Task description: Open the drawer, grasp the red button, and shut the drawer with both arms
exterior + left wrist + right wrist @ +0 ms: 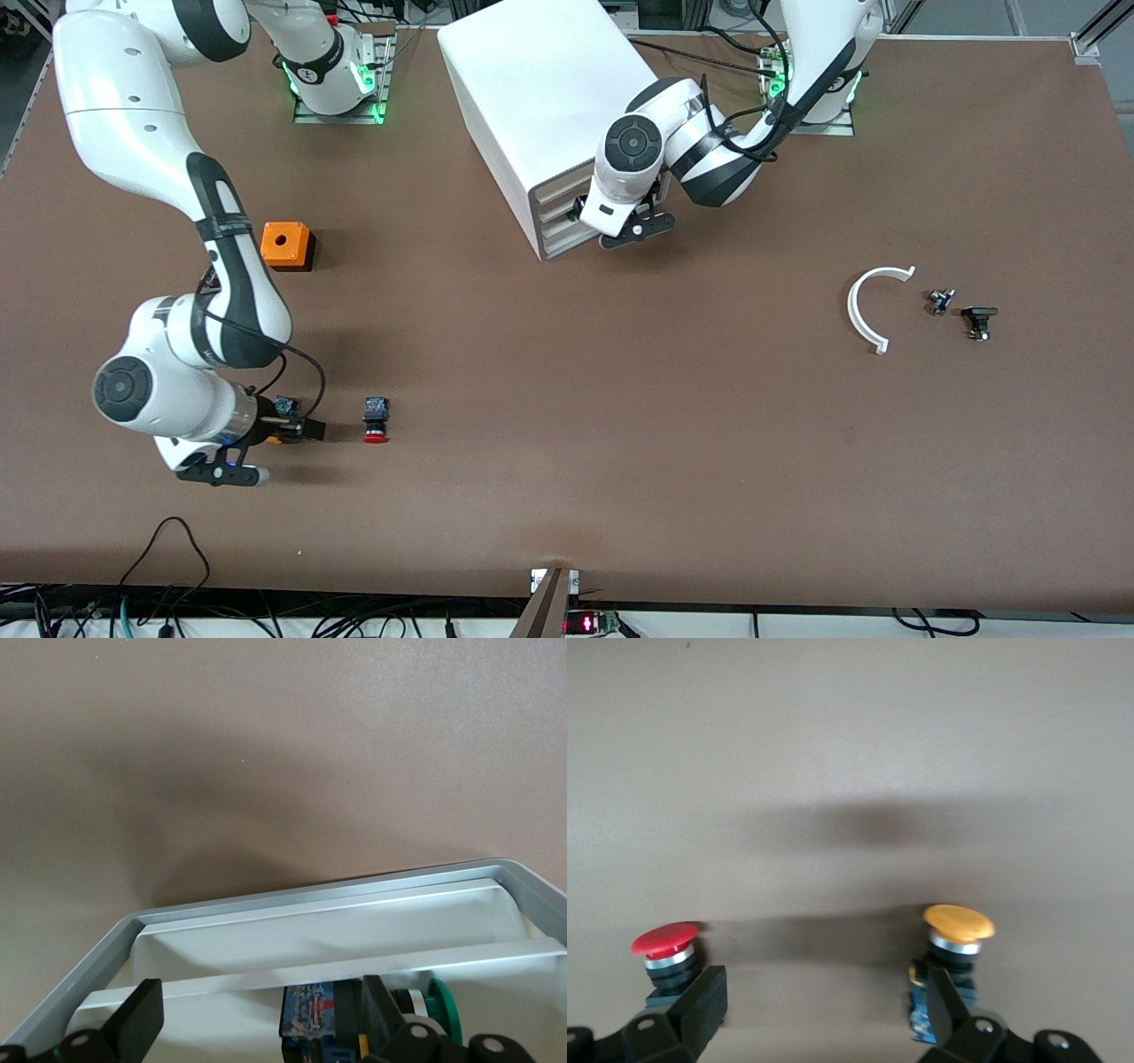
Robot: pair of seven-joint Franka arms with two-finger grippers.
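Red-capped push button (376, 420) on its black body lies on the brown surface (620, 425) toward the right arm's end, free of our right pincer (297, 429), whose fingers stand wide just beside it near the orange-capped button (957, 923). Our left pincer (620, 232), also wide, hangs at the white plastic drawer (337, 930), sitting inside the white boxy cabinet (540, 106); we judge backing away comes next, with bare surface all around.

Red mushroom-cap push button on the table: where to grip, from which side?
Grip the red mushroom-cap push button by its black body, from above. It lies on its side, cap toward the front camera; the boxy body offers flat faces, the rounded cap would likely slip.
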